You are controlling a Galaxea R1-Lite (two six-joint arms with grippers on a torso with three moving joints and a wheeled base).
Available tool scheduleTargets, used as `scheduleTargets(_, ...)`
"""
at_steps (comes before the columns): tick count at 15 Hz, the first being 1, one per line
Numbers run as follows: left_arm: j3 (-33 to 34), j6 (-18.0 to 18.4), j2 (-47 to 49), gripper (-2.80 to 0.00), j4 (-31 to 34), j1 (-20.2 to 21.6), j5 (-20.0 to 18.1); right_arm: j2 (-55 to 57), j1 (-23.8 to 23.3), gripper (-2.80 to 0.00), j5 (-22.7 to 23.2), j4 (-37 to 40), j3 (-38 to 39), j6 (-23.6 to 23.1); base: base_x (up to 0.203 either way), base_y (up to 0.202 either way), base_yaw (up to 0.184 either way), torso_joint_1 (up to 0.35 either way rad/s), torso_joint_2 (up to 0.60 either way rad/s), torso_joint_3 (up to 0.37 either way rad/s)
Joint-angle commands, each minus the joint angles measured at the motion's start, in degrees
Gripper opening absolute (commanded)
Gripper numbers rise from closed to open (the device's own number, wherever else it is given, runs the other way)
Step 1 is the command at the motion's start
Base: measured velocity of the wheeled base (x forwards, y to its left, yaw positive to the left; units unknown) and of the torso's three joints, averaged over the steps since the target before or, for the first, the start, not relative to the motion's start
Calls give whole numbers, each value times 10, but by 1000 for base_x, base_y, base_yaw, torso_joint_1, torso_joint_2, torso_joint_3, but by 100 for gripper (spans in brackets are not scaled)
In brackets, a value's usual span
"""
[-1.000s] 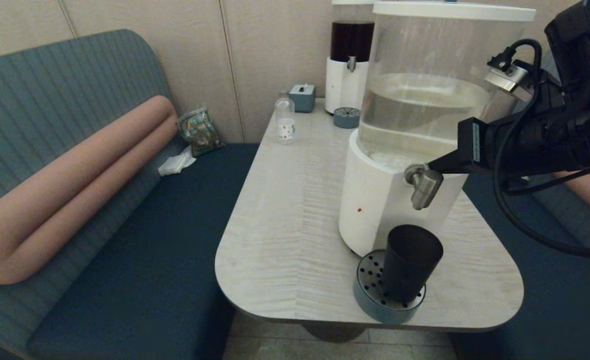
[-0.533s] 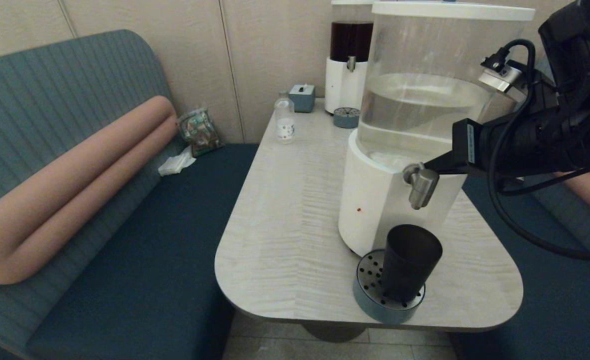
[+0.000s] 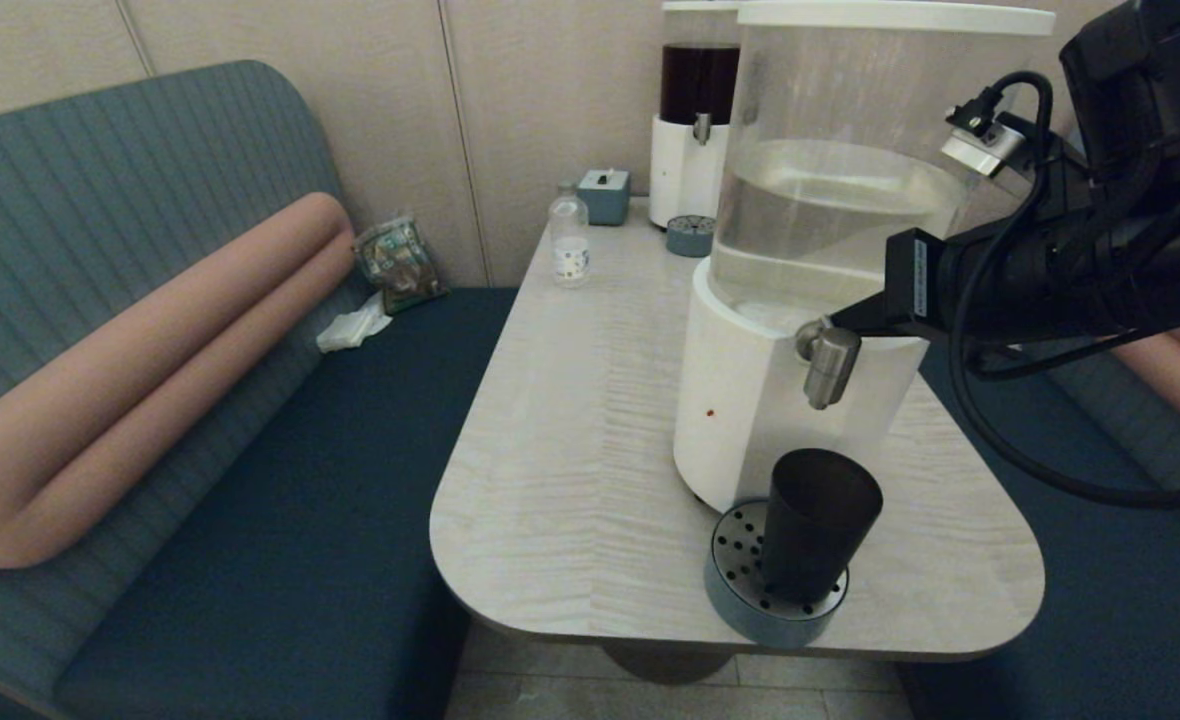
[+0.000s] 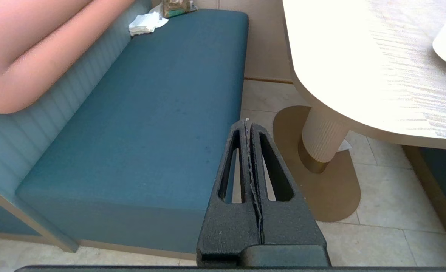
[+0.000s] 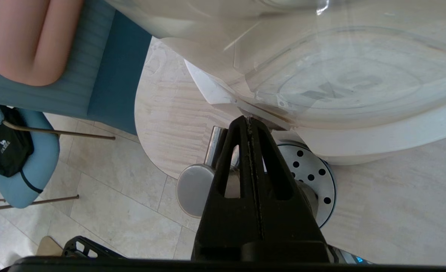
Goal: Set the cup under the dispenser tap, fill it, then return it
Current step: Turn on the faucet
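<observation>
Big clear-tank dispenser w/ white base (image 3: 750, 420) stands on the pale wood-grain table (image 3: 570, 420), tank roughly half full of pale liquid. At its foot, at 6 o'clock from the base, sits a round grey-blue drip tray w/ perforated steel top (image 3: 735, 580), and on that tray stands the dark matte tapered cup (image 3: 815, 520), upright, no handle, rim wider than base. So step one reads as done: cup is under the tap.

The stubby brushed-silver dispenser tap (image 3: 825, 362) hangs directly at 12 o'clock above the cup, w/ a clear gap between nozzle and rim. No stream visible from the nozzle, and the cup interior is too dark to tell any fill level. Judgement: filling is just starting or about to; fill + return are left.

Right gripper (image 3: 835, 322) comes in from 3 o'clock, fingers pressed together into one wedge, tip touching the tap's top-rear, not clamped around anything. Right wrist view confirms: fingers (image 5: 242, 166) closed flat on each other, tap's round end cap just beside them, drip tray beyond. Cup sits at 6 o'clock from this gripper, well apart, untouched.

Left gripper (image 4: 250, 128) is parked low off the table's near-left edge, over floor and teal bench seat (image 4: 151, 113), fingers pressed together, holding nothing.
</observation>
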Motion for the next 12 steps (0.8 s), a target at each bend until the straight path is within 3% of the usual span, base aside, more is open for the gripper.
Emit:
scheduleTargets(1,0,0,0,-280,0,0,0,3,0,-280,0,2,0,2,0,0,0,0,0,0)
scheduleTargets(12,0,0,0,-280,0,0,0,-23,-7,-280,-7,2,32,2,0,0,0,0,0,0)
